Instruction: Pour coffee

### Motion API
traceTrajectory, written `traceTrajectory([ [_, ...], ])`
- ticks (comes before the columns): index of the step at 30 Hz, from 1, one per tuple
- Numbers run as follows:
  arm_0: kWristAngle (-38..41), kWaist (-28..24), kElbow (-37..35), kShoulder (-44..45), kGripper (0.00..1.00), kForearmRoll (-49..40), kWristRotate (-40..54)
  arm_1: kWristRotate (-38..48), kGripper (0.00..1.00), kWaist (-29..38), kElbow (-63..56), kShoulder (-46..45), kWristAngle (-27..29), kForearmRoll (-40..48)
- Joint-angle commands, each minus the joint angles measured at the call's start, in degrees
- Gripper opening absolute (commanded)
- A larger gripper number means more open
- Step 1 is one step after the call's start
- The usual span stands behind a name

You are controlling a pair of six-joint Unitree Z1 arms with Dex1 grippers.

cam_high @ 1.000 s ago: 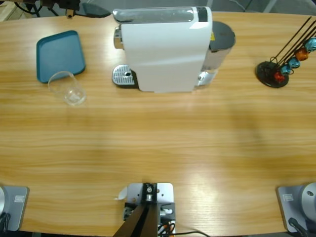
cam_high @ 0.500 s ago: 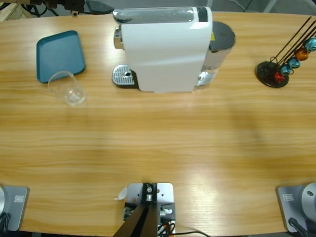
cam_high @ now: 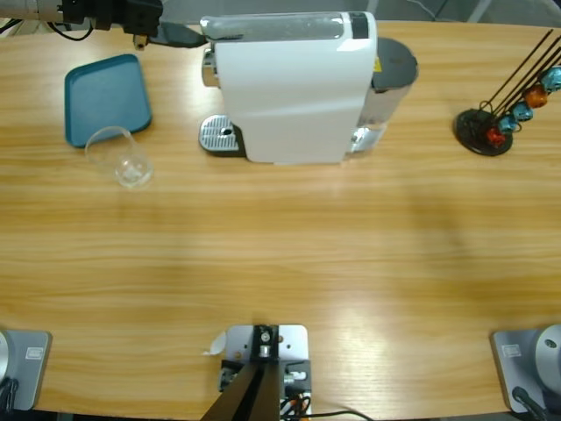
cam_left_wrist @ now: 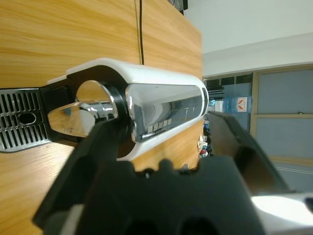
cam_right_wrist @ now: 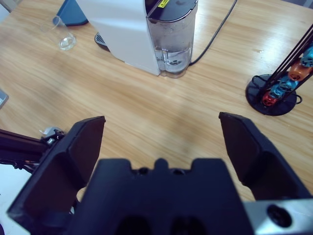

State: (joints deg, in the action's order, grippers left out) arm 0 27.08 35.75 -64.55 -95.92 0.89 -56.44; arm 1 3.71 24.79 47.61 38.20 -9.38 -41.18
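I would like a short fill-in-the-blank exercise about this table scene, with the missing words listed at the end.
1. The empty glass cup stands just below the ____ tray.
2. The left gripper is at the top of the white ____ machine.
3. The right gripper hangs above the table with its jaws ____.
4. The capsule holder stands on the machine's ____ side in the high view.

Missing words: blue; coffee; open; right
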Motion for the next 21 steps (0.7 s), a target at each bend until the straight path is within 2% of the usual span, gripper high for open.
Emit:
traceTrajectory([
  [1,1.04,0.64,2.1,-3.64,0.109,1.53,0.45,0.6,1.0,0.68,-1.91,0.65,1.06,0.31],
  [2,1.06,0.67,2.15,-3.54,0.027,1.71,0.45,0.6,1.0,0.7,-1.91,0.72,1.03,0.31],
  [3,1.04,0.72,2.19,-3.36,0.0,1.97,0.45,0.6,1.0,0.7,-1.91,0.76,1.03,0.31],
  [13,1.09,0.81,0.53,0.1,0.0,3.41,0.56,0.51,1.0,0.7,-2.53,0.91,1.03,1.19],
  [21,1.64,2.29,-6.23,1.0,0.0,3.22,-0.64,0.49,0.983,0.7,-2.61,0.95,1.03,1.19],
])
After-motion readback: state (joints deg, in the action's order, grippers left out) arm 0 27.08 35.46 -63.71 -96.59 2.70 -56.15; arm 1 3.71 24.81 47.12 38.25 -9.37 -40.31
